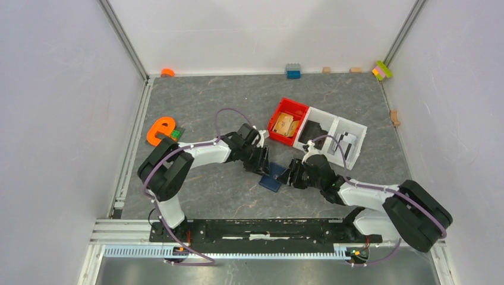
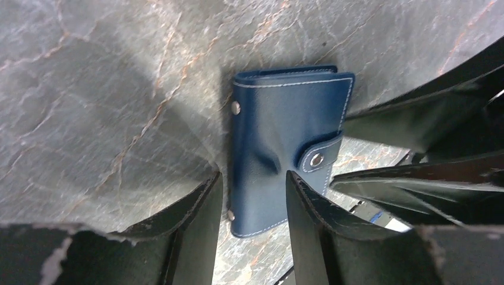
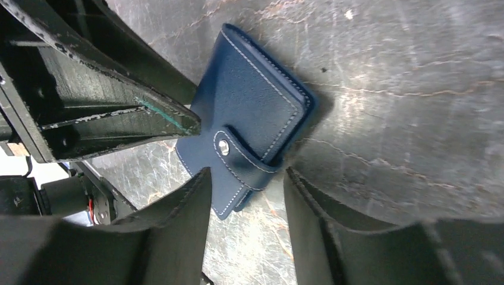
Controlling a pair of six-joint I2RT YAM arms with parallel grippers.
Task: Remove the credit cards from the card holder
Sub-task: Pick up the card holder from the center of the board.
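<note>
The card holder (image 1: 273, 180) is a dark navy-blue wallet lying flat on the grey table, folded shut with its tab snapped. No credit cards show. My left gripper (image 1: 263, 165) stands just left of it and my right gripper (image 1: 289, 176) just right of it. In the left wrist view the left gripper (image 2: 252, 178) is open over the near end of the card holder (image 2: 285, 142), one finger beside its edge, the other above its cover. In the right wrist view the right gripper (image 3: 248, 172) is open, with the tab end of the card holder (image 3: 249, 113) between its fingertips.
A red tray (image 1: 278, 113) holding tan wooden blocks and a white tray (image 1: 356, 133) stand behind the grippers. An orange letter shape (image 1: 160, 130) lies at the left. Small bricks (image 1: 293, 71) line the back wall. The two grippers stand close together over the wallet.
</note>
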